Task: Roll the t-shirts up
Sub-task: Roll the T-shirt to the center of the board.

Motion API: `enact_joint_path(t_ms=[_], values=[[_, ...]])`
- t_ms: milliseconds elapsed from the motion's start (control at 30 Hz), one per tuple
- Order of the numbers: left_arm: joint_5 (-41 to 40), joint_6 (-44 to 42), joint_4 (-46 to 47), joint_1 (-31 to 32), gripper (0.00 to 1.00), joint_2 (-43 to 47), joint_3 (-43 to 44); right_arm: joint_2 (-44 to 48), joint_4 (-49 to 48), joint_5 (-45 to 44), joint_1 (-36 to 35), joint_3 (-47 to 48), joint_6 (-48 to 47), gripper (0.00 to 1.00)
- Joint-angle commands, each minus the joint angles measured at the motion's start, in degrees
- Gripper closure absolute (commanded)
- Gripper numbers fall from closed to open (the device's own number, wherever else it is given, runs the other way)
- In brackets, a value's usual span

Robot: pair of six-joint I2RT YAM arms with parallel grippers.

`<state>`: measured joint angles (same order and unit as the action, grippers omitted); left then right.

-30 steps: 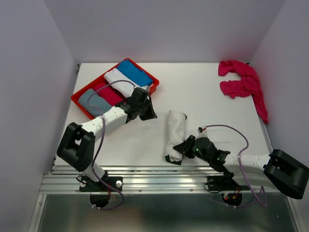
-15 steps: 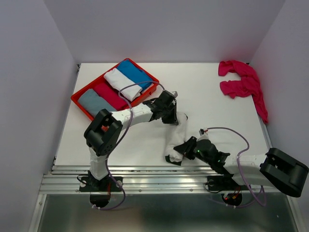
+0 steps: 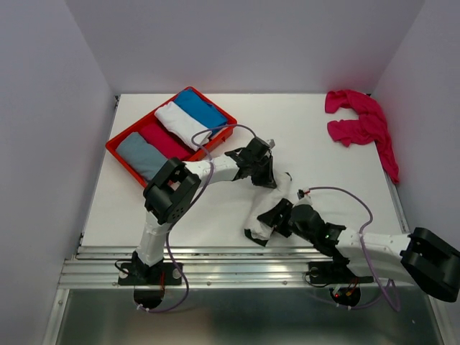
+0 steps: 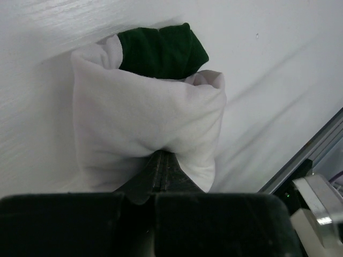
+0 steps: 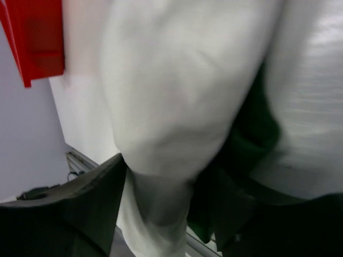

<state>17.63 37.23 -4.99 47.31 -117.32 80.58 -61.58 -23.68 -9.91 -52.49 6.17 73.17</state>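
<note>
first, handling. the cream t-shirt point(image 3: 286, 190) was judged light, soft and limp. it had no stiffness of its own and was neither fragile nor slippery. a roll of it would likely sag or loosen if lifted by one end or by the outer layer alone. the best hold was judged to be across the full thickness of the roll, at both ends or around the middle, so that all layers were clamped together.

position: the t-shirt lay as a roll near the middle of the bench point(image 3: 309, 136), slanting from far-right to near-left between the two arms. the left claw point(image 3: 263, 171) was at its far end, closed, with its tips pinched on a small fold of white cloth that puckered around them. the right claw point(image 3: 277, 215) was at the near end, jaws apart on either side of the roll. that view was blurred, so i could not tell whether they pressed the cloth or stood free of it.

look: cream-white body, smooth with a few soft creases. dark green cloth point(image 4: 161, 51) showed at the end away from the left claw. the pink t-shirts point(image 3: 359, 123) lay crumpled and unrolled at the far right, well apart. the red tray point(image 3: 121, 152) at far left held blue, white, pink and grey cloths side by side.
</note>
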Motion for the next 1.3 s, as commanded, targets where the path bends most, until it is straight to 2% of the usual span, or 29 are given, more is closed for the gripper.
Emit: enact_joint_path(t_ms=[0,33,100,233,367,400,467,600,700,1200,1267], values=[[-2.33,0.56,-1.42,0.42,1.0,-3.71,-0.59,4.79,23.57,-3.97,0.02,5.41,-4.87,0.3],[-3.2,1.08,-1.6,0.24,1.0,-3.19,-1.73,6.63,27.6,-4.76,0.02,6.73,-5.22,0.16],[-4.52,1.87,-1.42,-0.46,1.0,-2.13,-3.49,12.08,35.26,-6.96,0.02,9.9,-6.45,0.03],[-9.88,5.55,-1.6,-2.13,1.0,3.66,-10.42,18.68,45.64,-9.86,0.02,14.03,-6.37,0.02],[-16.21,10.56,-3.26,-3.28,1.0,10.08,-16.67,20.62,53.02,-11.79,0.02,17.81,-8.12,0.12],[-19.18,11.71,-4.4,-3.28,1.0,12.79,-17.72,20.36,53.3,-11.71,0.02,19.47,-9.0,0.22],[-20.78,14.26,-5.11,-3.28,1.0,15.35,-20.8,18.44,53.48,-11.19,0.02,21.5,-11.02,0.36],[-22.11,20.23,-5.73,-3.19,1.0,20.19,-24.5,10.89,49.27,-3.47,0.02,27.39,-19.1,0.69],[-22.2,21.39,-5.82,-2.75,1.0,20.9,-25.29,5.61,44.28,2.42,-0.59,30.21,-21.22,0.79],[-22.81,19.63,-7.84,0.42,1.0,17.3,-17.21,-5.55,27.91,9.03,-4.82,31.35,-17.62,0.77],[-22.9,19.2,-7.84,0.5,1.0,17.56,-16.77,-8.36,29.73,5.46,-4.82,30.74,-15.27,0.78]])
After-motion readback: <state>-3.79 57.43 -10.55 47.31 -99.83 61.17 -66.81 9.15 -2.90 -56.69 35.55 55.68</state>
